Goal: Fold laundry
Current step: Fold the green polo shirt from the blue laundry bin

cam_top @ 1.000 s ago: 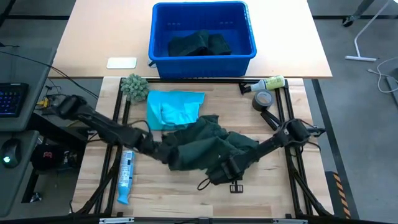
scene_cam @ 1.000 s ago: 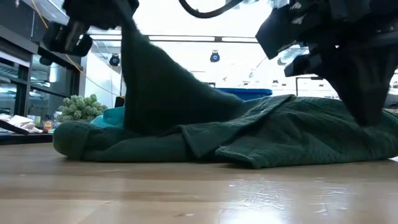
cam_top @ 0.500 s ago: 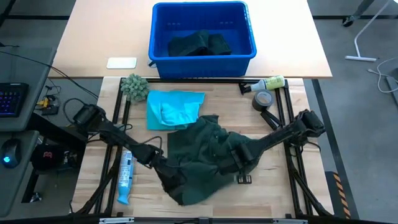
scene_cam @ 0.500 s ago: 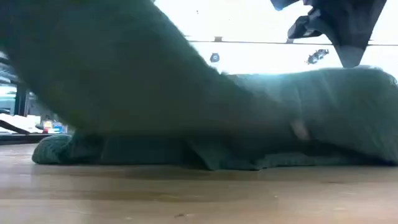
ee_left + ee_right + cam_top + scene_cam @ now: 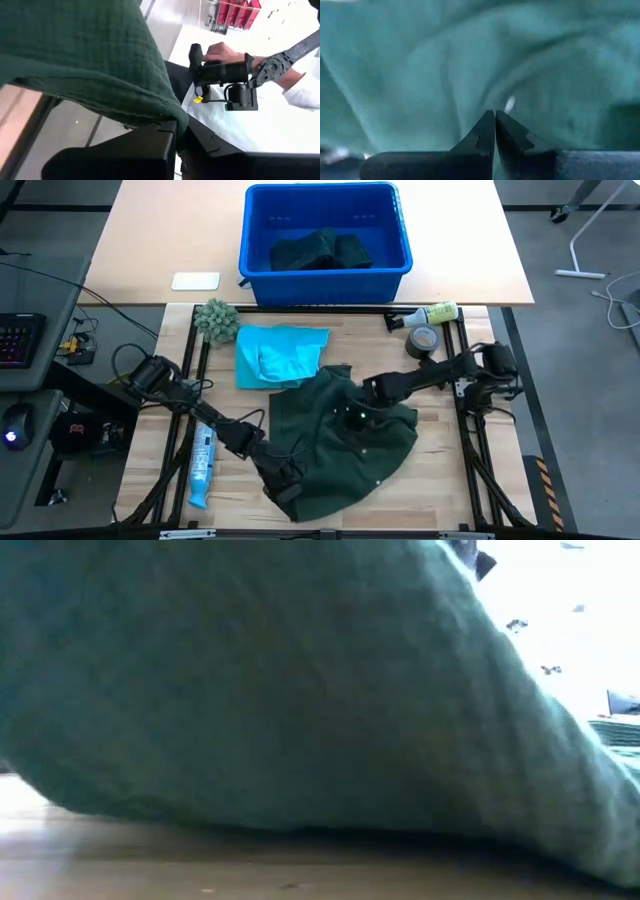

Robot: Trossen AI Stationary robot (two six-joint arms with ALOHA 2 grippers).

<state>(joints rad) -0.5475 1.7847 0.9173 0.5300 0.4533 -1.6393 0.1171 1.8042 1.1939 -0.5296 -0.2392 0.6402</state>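
Left gripper [image 5: 283, 478]: fingers pinched together on an edge of the dark green garment [image 5: 345, 442], near the table's front.
Right gripper [image 5: 358, 412]: fingers pressed together over the garment's middle; probably gripping cloth, the view is too close.
Dark green garment: spread mid-table, just touching the turquoise shirt [image 5: 278, 354].
Blue bin [image 5: 325, 232]: behind, holding more dark cloth.

wooden table [image 5: 450, 470]; green garment [image 5: 350, 450], turquoise shirt [image 5: 280, 355]
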